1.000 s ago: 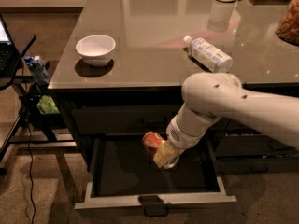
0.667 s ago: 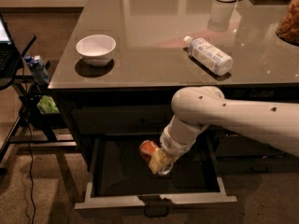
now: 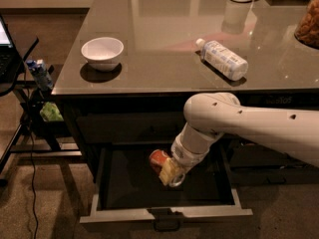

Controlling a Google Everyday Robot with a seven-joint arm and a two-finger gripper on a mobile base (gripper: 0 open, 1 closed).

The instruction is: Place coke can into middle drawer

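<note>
Over the dark floor of the open middle drawer [image 3: 124, 214], the hand [image 3: 172, 172] grasps the tilted coke can [image 3: 158, 159], its lettering illegible; the white arm [image 3: 259, 126] slants down from the right, bent below the tabletop [image 3: 164, 44] edge.

On my feed, a white bowl [image 3: 102, 51] stands near the left front of the glossy tabletop [image 3: 164, 24]. A white-labelled plastic bottle [image 3: 223, 59] lies on its side well to its right. Left of the table I see a small blue-capped bottle [image 3: 39, 72] above something green [image 3: 50, 112].
</note>
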